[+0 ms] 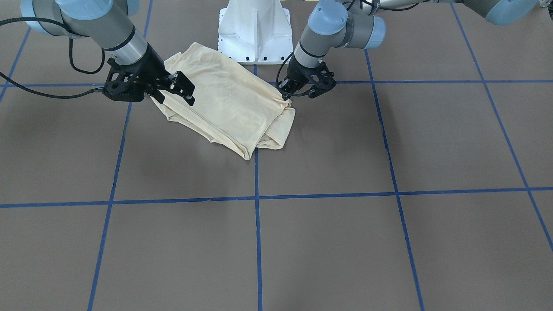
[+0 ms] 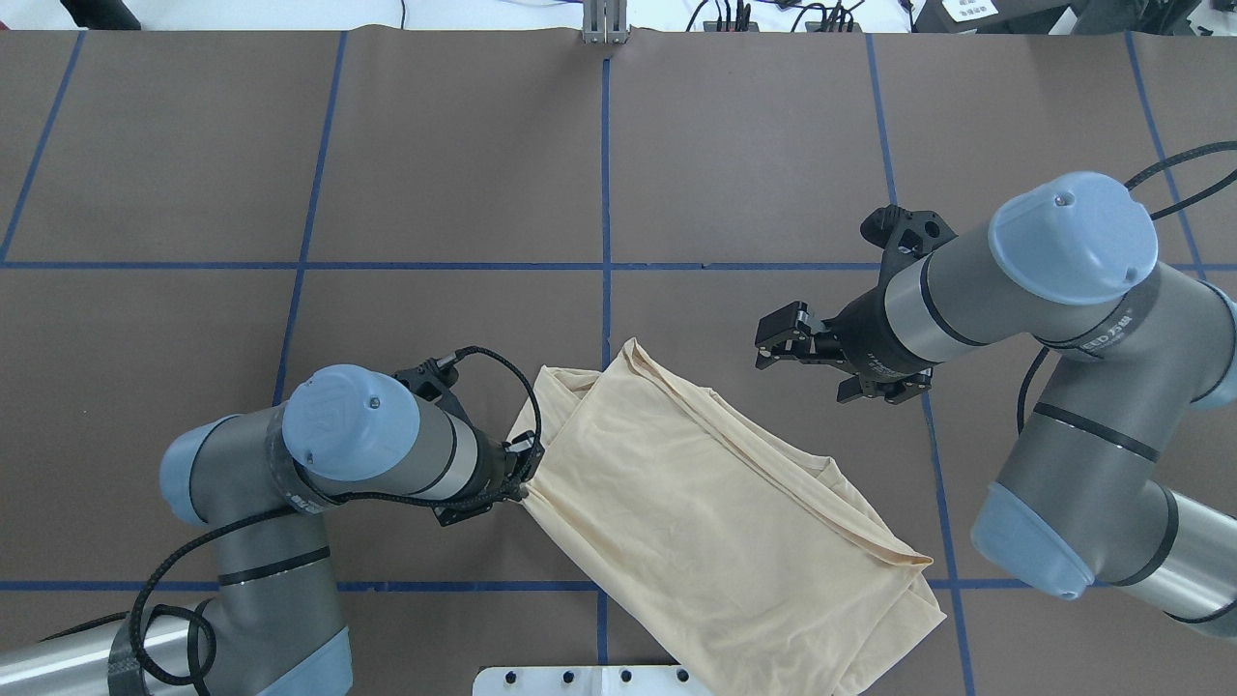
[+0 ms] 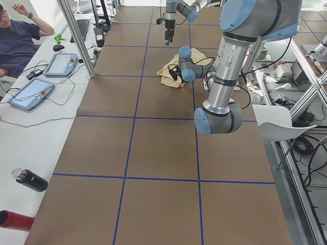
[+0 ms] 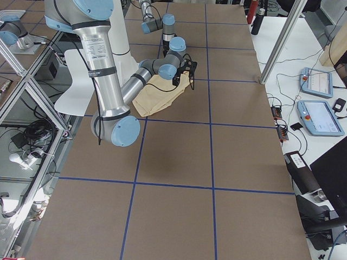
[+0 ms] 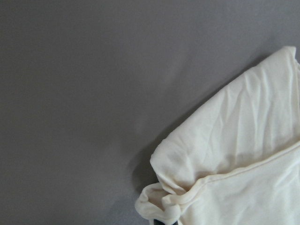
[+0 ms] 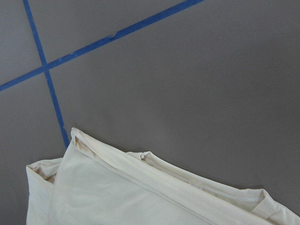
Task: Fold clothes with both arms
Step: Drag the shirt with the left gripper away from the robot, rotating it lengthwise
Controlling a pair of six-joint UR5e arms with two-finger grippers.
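The pale cream-yellow shirt (image 1: 229,103) lies folded into a slanted oblong near the robot's base, plain side up; its print is hidden. It also shows in the overhead view (image 2: 715,522) and in both wrist views (image 5: 234,154) (image 6: 140,197). My left gripper (image 2: 527,474) is low at the shirt's left corner and shut on a bunched bit of its edge; in the front view it is on the right (image 1: 286,94). My right gripper (image 2: 778,343) is open and empty, held above the table just beyond the shirt's far edge; in the front view it is on the left (image 1: 183,88).
The white pedestal base (image 1: 255,30) stands right behind the shirt. Blue tape lines (image 1: 257,242) divide the brown table into squares. In the exterior left view an operator (image 3: 20,35) sits at a side table with tablets (image 3: 30,93) and bottles (image 3: 29,179).
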